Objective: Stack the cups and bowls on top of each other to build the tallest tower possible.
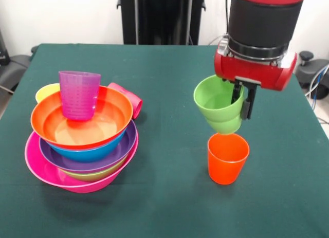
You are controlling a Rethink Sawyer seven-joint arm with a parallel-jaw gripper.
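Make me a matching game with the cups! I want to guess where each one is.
Cups:
1. green cup
2. orange cup
3. purple cup
4. pink cup

Places:
A. standing in the orange bowl
B. on its side behind the bowls
C. held, tilted, by the gripper
D. upright on the table

Pairs: 1-C, 2-D, 3-A, 4-B

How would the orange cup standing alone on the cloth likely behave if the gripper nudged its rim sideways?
The orange cup stands upright on its narrower base, so a rim push would probably tip it. Its round tapered wall suggests it would then roll in a curve. It looks like thin glossy plastic, so likely light and somewhat slippery.
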